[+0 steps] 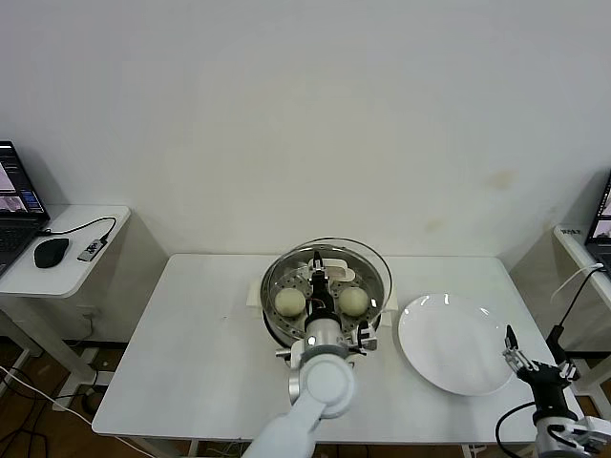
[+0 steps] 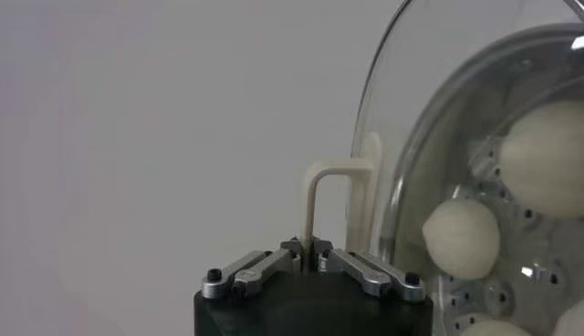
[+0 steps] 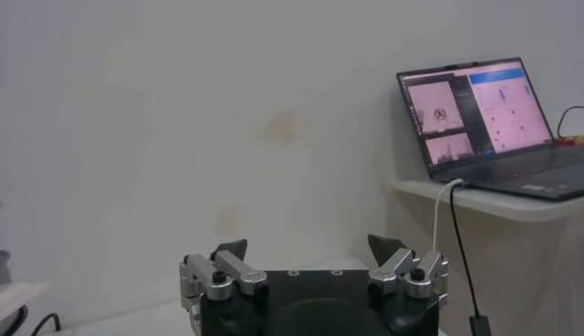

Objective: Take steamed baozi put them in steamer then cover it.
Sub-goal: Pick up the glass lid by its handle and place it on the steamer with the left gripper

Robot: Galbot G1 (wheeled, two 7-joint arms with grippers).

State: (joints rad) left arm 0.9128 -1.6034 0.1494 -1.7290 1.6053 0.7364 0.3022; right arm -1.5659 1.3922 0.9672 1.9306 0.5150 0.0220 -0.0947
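Note:
The steamer point(image 1: 277, 329) stands at the table's centre with steamed baozi point(image 1: 290, 301) point(image 1: 352, 301) on its perforated tray point(image 2: 511, 285); more buns point(image 2: 461, 237) point(image 2: 547, 169) show through the glass. The clear cover point(image 1: 368, 260) hangs tilted just over the pot. My left gripper point(image 1: 323, 283) point(image 2: 308, 245) is shut on its cream handle point(image 2: 321, 178). My right gripper point(image 1: 523, 359) point(image 3: 308, 246) stands open with nothing between its fingers, near the table's right front corner, beside the plate.
A bare white plate point(image 1: 453, 343) lies right of the steamer. A side table point(image 1: 72, 272) on the left carries a laptop point(image 1: 17, 205) and a mouse point(image 1: 51, 252). On the right stands another laptop point(image 3: 484, 119) with a cable point(image 3: 438, 224).

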